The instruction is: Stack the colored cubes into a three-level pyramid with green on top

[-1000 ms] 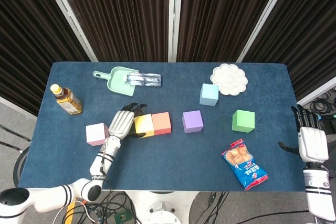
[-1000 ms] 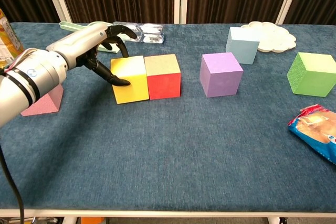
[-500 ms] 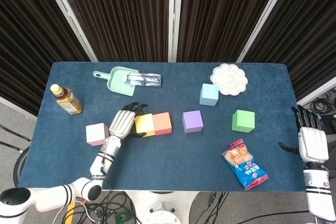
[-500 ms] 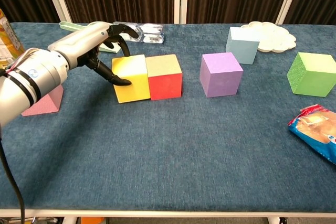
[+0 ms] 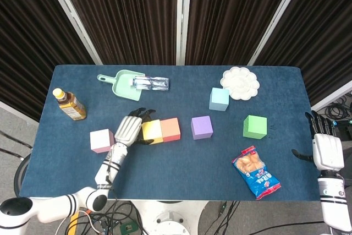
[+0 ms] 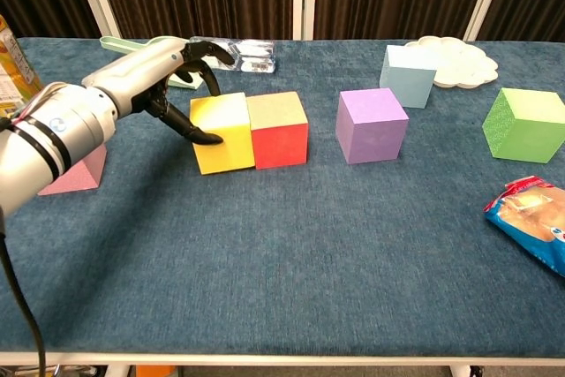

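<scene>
1. Blue cloth covers the surface (image 5: 181, 171), and only the head view takes in all of it, with the right hand (image 5: 326, 148) off its right edge, fingers straight and apart, holding nothing; the chest view does not show this hand.
2. From the chest, the left hand (image 6: 163, 77) shows in side view: its dark thumb tip touches the front face of the yellow cube (image 6: 222, 132), its other fingers at the back, fingers spread, gripping nothing.
3. That yellow cube stands flush against the red cube (image 6: 279, 129); from above the pair sits left of centre, with the purple cube (image 5: 202, 127) apart to their right.
4. Further right, the green cube (image 5: 255, 126) stands alone near the right edge, and the light blue cube (image 5: 219, 99) stands just beside the white flower-shaped dish (image 5: 240, 83).
5. The pink cube (image 5: 102, 140) is whole in the head view; in the chest view the left forearm covers most of it.
6. In the chest view the snack packet (image 6: 535, 222) is cut by the right frame edge and the bottle (image 6: 12, 64) by the left.
7. A clear bottle (image 5: 149, 83) lies across the green dustpan (image 5: 122, 85).
</scene>
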Robot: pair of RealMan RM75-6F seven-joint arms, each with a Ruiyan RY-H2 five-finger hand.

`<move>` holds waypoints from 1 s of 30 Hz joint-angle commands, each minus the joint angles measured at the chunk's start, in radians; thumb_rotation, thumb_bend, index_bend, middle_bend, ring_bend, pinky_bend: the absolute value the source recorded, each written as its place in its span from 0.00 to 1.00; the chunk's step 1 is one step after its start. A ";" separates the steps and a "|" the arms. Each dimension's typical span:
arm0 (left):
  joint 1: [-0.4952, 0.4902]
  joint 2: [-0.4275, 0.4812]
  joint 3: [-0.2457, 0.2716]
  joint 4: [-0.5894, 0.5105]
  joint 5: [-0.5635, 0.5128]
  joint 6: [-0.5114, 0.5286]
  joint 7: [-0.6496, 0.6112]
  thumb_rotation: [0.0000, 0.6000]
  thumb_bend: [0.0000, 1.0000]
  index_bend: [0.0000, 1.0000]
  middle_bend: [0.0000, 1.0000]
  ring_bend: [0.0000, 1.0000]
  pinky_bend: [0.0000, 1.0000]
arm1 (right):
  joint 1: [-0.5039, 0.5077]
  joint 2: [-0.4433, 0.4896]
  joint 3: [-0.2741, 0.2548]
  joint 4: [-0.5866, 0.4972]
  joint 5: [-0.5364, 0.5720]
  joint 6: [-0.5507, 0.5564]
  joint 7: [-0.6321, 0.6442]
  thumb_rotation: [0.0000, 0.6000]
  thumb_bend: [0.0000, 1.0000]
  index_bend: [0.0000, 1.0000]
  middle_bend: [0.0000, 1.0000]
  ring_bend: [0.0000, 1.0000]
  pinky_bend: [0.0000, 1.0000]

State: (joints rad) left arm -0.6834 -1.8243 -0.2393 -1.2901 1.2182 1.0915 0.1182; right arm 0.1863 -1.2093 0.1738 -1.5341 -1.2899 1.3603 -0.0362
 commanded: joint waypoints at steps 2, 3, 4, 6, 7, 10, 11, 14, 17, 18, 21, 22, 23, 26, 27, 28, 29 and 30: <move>0.002 -0.001 0.003 0.000 0.002 0.001 -0.001 1.00 0.06 0.19 0.47 0.13 0.21 | -0.001 0.001 0.001 -0.001 0.000 0.003 0.000 1.00 0.00 0.00 0.00 0.00 0.00; 0.003 -0.002 0.004 -0.001 0.003 0.003 -0.001 1.00 0.06 0.19 0.47 0.13 0.21 | -0.002 0.002 0.001 -0.002 0.000 0.004 0.000 1.00 0.00 0.00 0.00 0.00 0.00; 0.004 -0.002 0.004 -0.001 0.004 0.004 -0.002 1.00 0.06 0.19 0.47 0.13 0.21 | -0.002 0.003 0.001 -0.002 0.000 0.004 0.000 1.00 0.00 0.00 0.00 0.00 0.00; 0.005 -0.002 0.004 -0.002 0.004 0.004 -0.004 1.00 0.06 0.19 0.47 0.13 0.21 | -0.002 0.003 0.001 -0.002 0.002 0.002 0.000 1.00 0.00 0.00 0.00 0.00 0.00; 0.006 -0.002 0.004 -0.002 0.004 0.005 -0.004 1.00 0.06 0.19 0.47 0.13 0.21 | -0.002 0.004 0.001 -0.002 0.003 0.001 0.000 1.00 0.00 0.00 0.00 0.00 0.00; 0.005 -0.005 0.004 0.001 0.003 0.003 -0.004 1.00 0.06 0.19 0.47 0.13 0.21 | 0.000 0.003 0.001 -0.002 0.005 -0.003 -0.002 1.00 0.00 0.00 0.00 0.00 0.00; 0.005 -0.006 0.004 0.002 0.002 0.002 -0.004 1.00 0.06 0.19 0.47 0.13 0.21 | 0.000 0.003 0.001 -0.002 0.005 -0.004 -0.002 1.00 0.00 0.00 0.00 0.00 0.00; 0.005 -0.008 0.006 0.004 0.002 -0.002 -0.005 1.00 0.06 0.19 0.47 0.13 0.21 | 0.001 0.002 0.002 -0.002 0.006 -0.005 -0.003 1.00 0.00 0.00 0.00 0.00 0.00; 0.005 -0.013 0.006 0.011 0.006 0.003 -0.005 1.00 0.06 0.19 0.47 0.13 0.21 | 0.001 0.002 0.001 -0.002 0.007 -0.006 -0.005 1.00 0.00 0.00 0.00 0.00 0.00; 0.005 -0.015 0.004 0.014 0.006 0.002 -0.008 1.00 0.06 0.19 0.47 0.13 0.21 | 0.001 0.002 0.001 -0.003 0.007 -0.006 -0.005 1.00 0.00 0.00 0.00 0.00 0.00; 0.004 -0.017 0.003 0.018 0.008 0.003 -0.010 1.00 0.06 0.19 0.46 0.13 0.21 | 0.001 0.003 0.002 -0.004 0.008 -0.006 -0.005 1.00 0.00 0.00 0.00 0.00 0.00; 0.004 -0.017 0.003 0.018 0.009 0.003 -0.010 1.00 0.06 0.19 0.46 0.13 0.21 | 0.001 0.004 0.002 -0.005 0.008 -0.006 -0.005 1.00 0.00 0.00 0.00 0.00 0.00; 0.003 -0.018 0.004 0.018 0.009 0.002 -0.009 1.00 0.06 0.19 0.45 0.13 0.21 | 0.001 0.003 0.002 -0.005 0.008 -0.006 -0.005 1.00 0.00 0.00 0.00 0.00 0.00; 0.003 -0.017 0.007 0.016 0.008 -0.006 -0.004 1.00 0.06 0.19 0.42 0.13 0.21 | 0.002 0.003 0.001 -0.004 0.010 -0.009 -0.008 1.00 0.00 0.00 0.00 0.00 0.00; 0.003 -0.017 0.009 0.016 0.006 -0.009 -0.004 1.00 0.06 0.19 0.41 0.13 0.21 | 0.002 0.002 0.001 -0.003 0.012 -0.012 -0.009 1.00 0.00 0.00 0.00 0.00 0.00; 0.003 -0.016 0.010 0.017 0.005 -0.012 -0.004 1.00 0.06 0.19 0.39 0.13 0.21 | 0.003 0.002 0.001 -0.004 0.014 -0.014 -0.009 1.00 0.00 0.00 0.00 0.00 0.00; 0.003 -0.016 0.010 0.017 0.004 -0.014 -0.004 1.00 0.06 0.19 0.37 0.13 0.21 | 0.003 0.002 0.001 -0.004 0.015 -0.016 -0.009 1.00 0.00 0.00 0.00 0.00 0.00; 0.003 -0.015 0.011 0.018 0.002 -0.017 -0.004 1.00 0.06 0.19 0.35 0.13 0.21 | 0.003 0.002 0.000 -0.004 0.017 -0.017 -0.010 1.00 0.00 0.00 0.00 0.00 0.00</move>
State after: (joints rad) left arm -0.6803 -1.8399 -0.2287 -1.2727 1.2209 1.0748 0.1143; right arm 0.1890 -1.2070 0.1743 -1.5380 -1.2732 1.3435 -0.0456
